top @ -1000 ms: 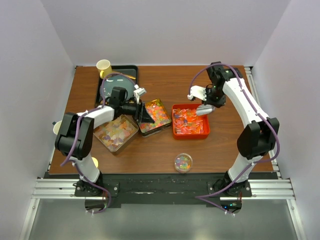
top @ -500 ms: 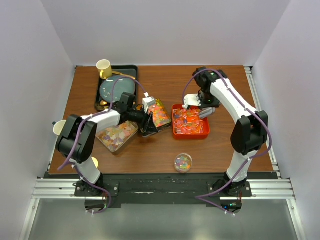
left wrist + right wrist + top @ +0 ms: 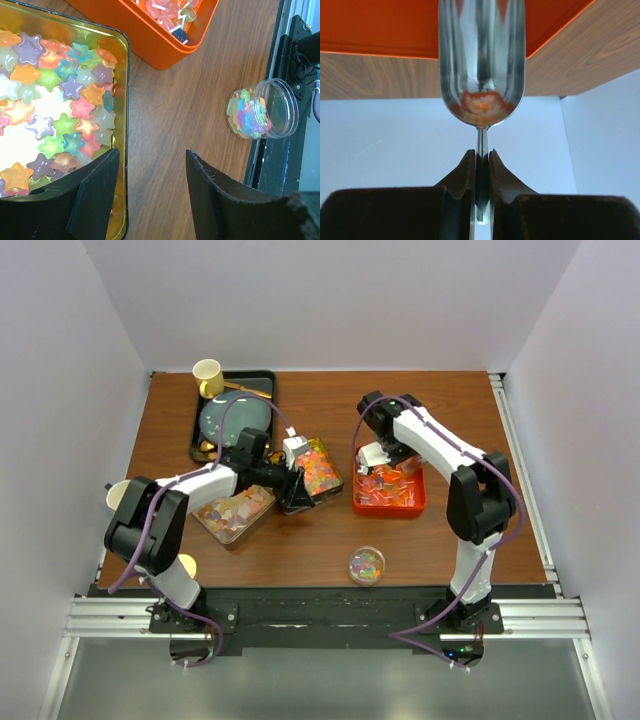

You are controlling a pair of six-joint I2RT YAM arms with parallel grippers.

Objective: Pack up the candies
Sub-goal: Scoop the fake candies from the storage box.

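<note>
Candies (image 3: 60, 100): tiny glossy stars, half-transparent, in pastel purple, orange, green and pink. They lie packed close in gold tin (image 3: 123, 95). Red-white ones lie in orange bin (image 3: 150, 42), just beside tin. Few bright ones sit in small clear jar (image 3: 280, 107) near table (image 3: 190, 110) front edge.

Left gripper (image 3: 152, 156): fingers wide apart at tin's edge, holding nothing.

Right gripper (image 3: 481, 157): fingers pinched on thin handle of metal scoop (image 3: 481, 60), at orange bin.

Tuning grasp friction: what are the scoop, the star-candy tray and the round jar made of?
Scoop: polished metal, mirror reflections. Star-candy tray: probably gold-lacquered tin, shiny thin rolled rim. Jar: clear plastic or glass, see-through wall.
</note>
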